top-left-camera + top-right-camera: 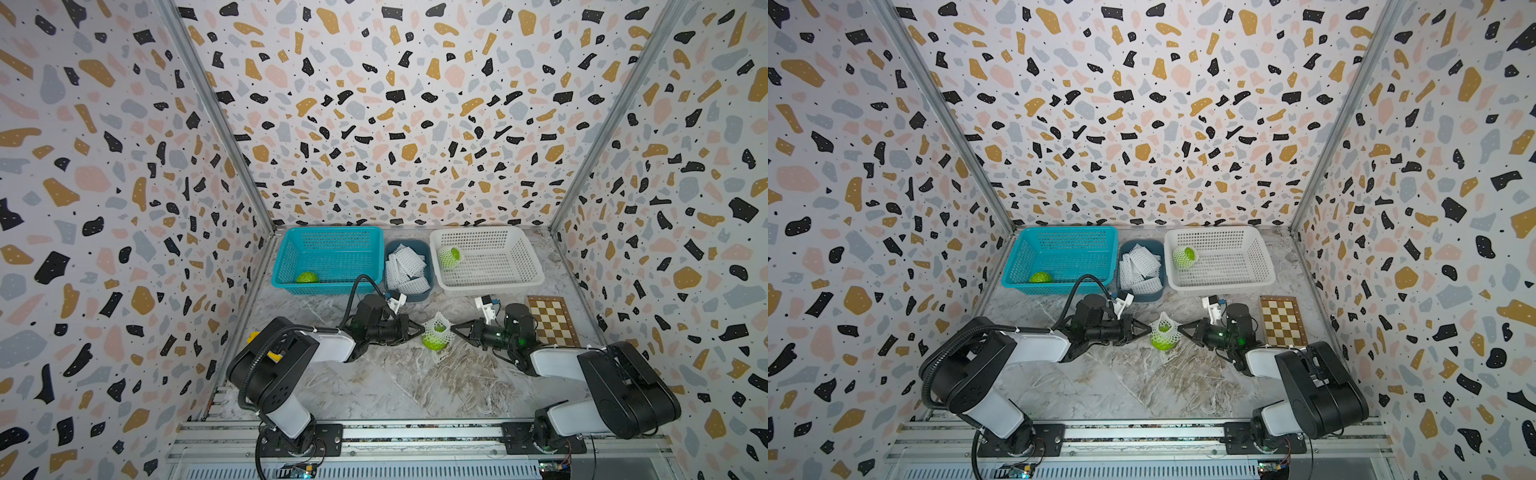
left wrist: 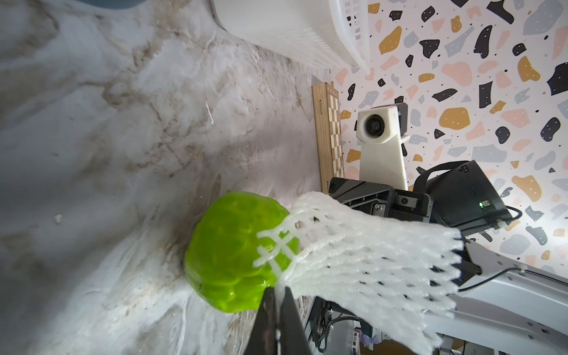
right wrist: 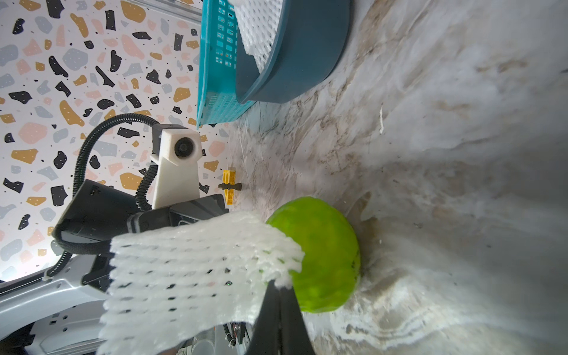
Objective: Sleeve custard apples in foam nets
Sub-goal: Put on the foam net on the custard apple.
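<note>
Custard apple being sleeved: we saw this custard apple (image 1: pixel 432 342) resting on the tabletop (image 1: pixel 395 382), midway between the two arms, its lower part bare and green.
Foam net: one white foam net (image 1: pixel 439 325) sat over the top of that fruit. Its mouth was stretched only partway down the skin, and the rest stood loose above.
Left jaws: clenched on the net's edge on their side of the fruit. In the left wrist view we saw them pinching the mesh right beside the green skin.
Right jaws: clenched on the opposite edge of the same net, tips facing the left ones across the fruit.
Blue basket: the blue basket (image 1: pixel 332 232) stood at the back, with a bare fruit (image 1: pixel 306 277) in its near corner.
Dark tub: the dark tub (image 1: pixel 428 266), between the two baskets, was filled with spare nets (image 1: pixel 405 268).
White basket: the white basket (image 1: pixel 536 275) held one sleeved fruit (image 1: pixel 449 257).
Chessboard: we noted a chessboard (image 1: pixel 552 320) lying flat just beside the right arm (image 1: pixel 561 361).
</note>
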Tool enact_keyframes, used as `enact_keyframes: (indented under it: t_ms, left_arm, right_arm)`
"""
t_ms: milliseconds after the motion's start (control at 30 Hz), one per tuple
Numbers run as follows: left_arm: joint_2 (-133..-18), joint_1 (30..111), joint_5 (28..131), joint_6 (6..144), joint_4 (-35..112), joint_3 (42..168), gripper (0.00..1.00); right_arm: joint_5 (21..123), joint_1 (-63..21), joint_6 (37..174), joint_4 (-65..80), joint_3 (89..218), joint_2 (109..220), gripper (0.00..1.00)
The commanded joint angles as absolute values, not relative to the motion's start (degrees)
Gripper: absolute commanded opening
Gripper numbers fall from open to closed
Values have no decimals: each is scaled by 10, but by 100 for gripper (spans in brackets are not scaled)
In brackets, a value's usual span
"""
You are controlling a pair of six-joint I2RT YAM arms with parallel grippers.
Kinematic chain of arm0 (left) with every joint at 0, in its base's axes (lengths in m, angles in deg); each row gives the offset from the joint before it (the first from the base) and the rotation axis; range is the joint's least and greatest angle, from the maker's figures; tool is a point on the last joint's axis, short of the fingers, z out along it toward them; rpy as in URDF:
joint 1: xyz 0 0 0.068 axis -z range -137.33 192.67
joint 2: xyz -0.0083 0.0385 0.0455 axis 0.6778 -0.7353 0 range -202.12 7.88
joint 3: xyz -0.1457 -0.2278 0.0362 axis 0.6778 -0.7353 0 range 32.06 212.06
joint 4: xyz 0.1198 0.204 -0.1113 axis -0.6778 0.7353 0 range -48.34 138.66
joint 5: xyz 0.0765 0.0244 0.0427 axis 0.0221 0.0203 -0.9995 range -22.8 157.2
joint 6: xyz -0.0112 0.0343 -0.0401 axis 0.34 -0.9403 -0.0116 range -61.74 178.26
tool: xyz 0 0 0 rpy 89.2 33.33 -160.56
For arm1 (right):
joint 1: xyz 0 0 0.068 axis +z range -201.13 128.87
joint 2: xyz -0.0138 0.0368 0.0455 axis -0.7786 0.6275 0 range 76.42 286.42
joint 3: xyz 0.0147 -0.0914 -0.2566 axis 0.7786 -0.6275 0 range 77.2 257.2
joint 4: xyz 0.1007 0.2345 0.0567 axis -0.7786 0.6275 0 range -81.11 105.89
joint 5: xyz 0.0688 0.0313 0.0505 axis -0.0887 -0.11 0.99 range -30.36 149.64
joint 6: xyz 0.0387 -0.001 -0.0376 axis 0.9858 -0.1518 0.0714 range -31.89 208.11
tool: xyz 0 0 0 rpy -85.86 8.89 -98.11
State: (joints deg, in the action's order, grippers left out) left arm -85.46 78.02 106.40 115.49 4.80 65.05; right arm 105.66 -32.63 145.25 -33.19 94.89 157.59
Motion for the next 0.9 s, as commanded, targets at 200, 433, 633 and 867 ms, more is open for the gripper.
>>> enact_keyframes:
  t_ms: [200, 433, 633, 867]
  left_arm:
    - [-844, 776, 1070, 1134, 47, 685, 0]
    - [-859, 775, 1079, 1132, 50, 693, 0]
    - [-868, 775, 1090, 1149, 29, 679, 0]
    - [-864, 775, 1104, 1171, 3, 655, 0]
  right_arm:
    - [1043, -327, 1436, -320, 985, 1562, 0]
    - [1044, -328, 1433, -319, 983, 1579, 0]
    - [1052, -328, 1434, -316, 979, 1586, 0]
    - [1066, -328, 1434, -314, 966, 1578, 0]
